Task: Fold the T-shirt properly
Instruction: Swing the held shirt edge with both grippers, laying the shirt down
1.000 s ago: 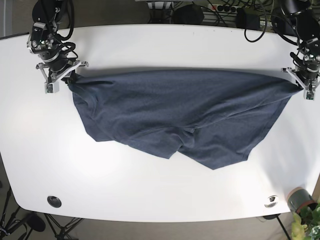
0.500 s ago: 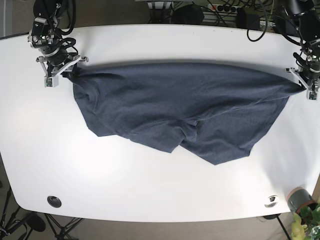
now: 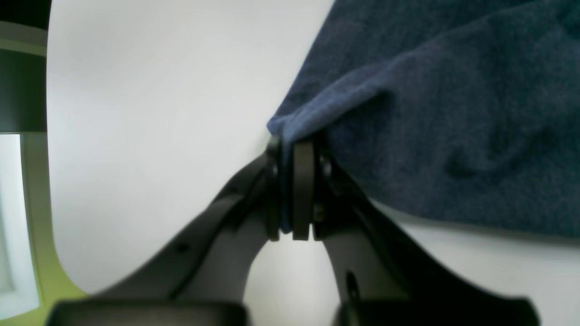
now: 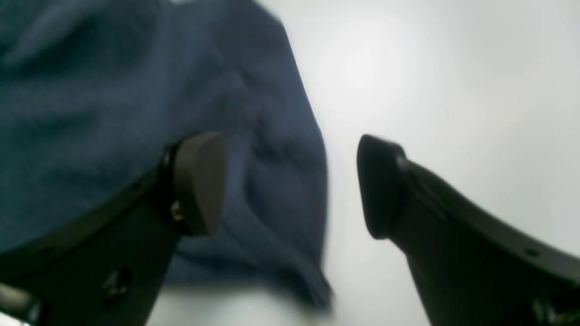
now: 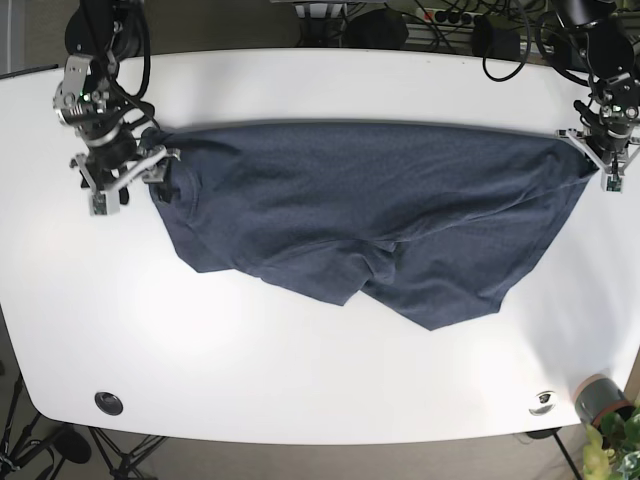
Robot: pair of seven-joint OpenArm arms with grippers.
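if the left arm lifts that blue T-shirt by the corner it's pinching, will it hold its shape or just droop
Probably droop. The T-shirt lies rumpled, with creases and a folded-under lower edge, so it looks floppy. The left gripper pinches a thin bunched edge, which suggests light fabric. The right gripper is open, so that end would likely trail across the table.

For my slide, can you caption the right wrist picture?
Open right gripper straddles the blue T-shirt's edge on the white table.

A wide white table (image 5: 320, 380) with rounded corners fills the room's middle. Black cables (image 5: 440, 20) tangle behind its far edge. A potted plant (image 5: 605, 420) stands by its near corner.
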